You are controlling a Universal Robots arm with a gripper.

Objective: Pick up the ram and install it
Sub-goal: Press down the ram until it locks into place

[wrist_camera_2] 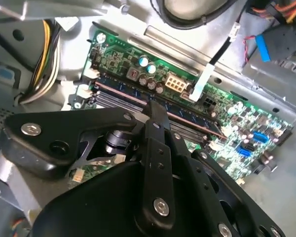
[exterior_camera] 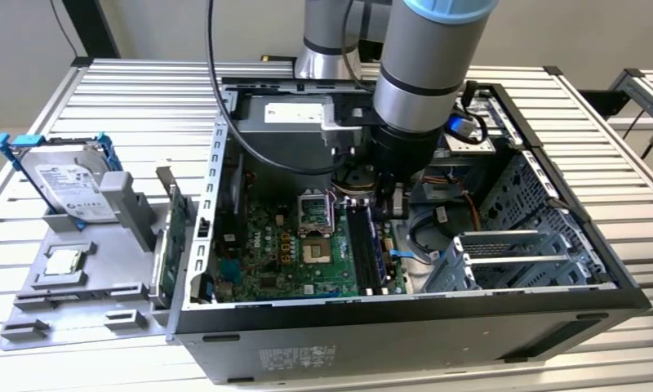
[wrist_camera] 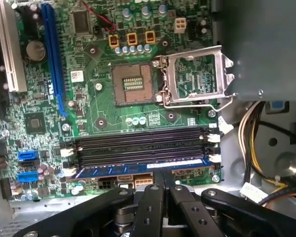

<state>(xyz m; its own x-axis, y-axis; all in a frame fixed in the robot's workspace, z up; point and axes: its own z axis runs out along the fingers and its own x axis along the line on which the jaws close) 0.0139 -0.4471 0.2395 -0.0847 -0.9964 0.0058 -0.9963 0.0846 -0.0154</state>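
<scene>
So the ram (wrist_camera: 143, 169) sits in the motherboard (wrist_camera: 103, 111) slot nearest the gripper (wrist_camera: 163, 174), whose fingers look pinched together right at the stick's edge, apparently not holding it.

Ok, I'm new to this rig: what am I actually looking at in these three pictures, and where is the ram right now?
The exterior view shows one robot arm reaching down into an open computer case that lies on a slatted table. Beside the case, on the exterior view's left, a grey tray holds a hard drive and a small silver chip. Both wrist views come from cameras riding on the arm and look down past the black gripper onto the green motherboard. In the first wrist view the ram is the thin blue strip lying along the memory slot nearest the gripper, whose tip sits right at it.
</scene>
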